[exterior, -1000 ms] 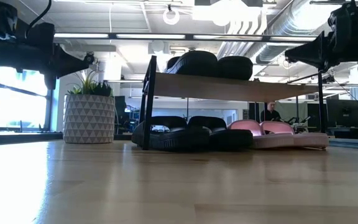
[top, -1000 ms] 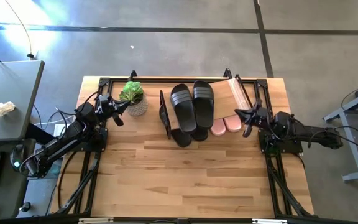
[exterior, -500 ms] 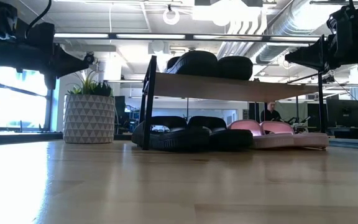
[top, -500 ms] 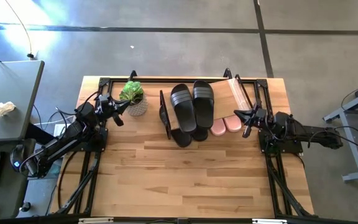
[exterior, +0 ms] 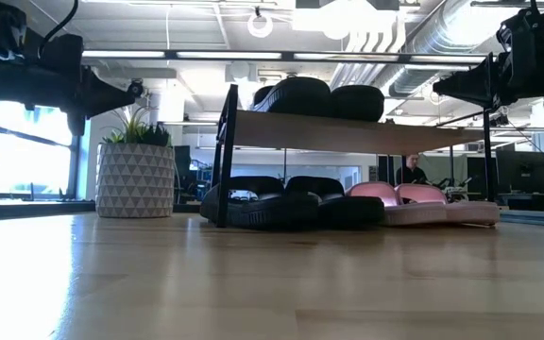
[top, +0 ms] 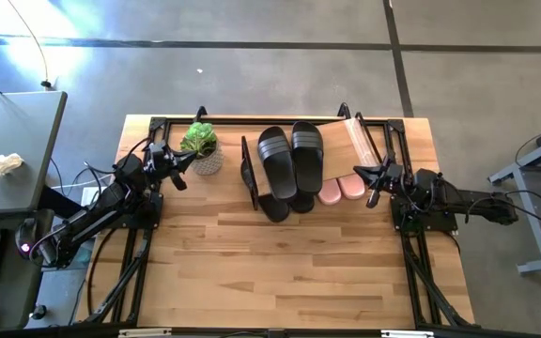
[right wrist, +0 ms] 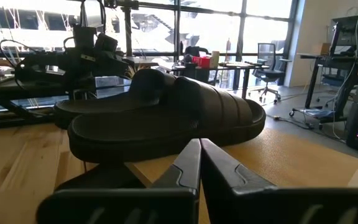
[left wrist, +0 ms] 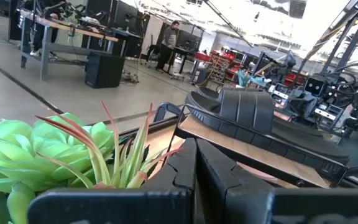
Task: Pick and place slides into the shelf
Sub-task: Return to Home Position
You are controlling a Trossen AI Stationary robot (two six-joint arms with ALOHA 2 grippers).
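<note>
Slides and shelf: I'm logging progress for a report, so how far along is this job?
Done: one black pair lies on the shelf board; another black pair and the pink pair sit underneath it. In hand: nothing; the left gripper and right gripper hang shut and empty on either side of the shelf. Left: no loose slide shows on the table, so placing looks finished.

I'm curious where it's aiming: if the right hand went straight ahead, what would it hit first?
Probably the nearer black slide on the shelf's board, dead ahead of the right hand; depth is unclear.
</note>
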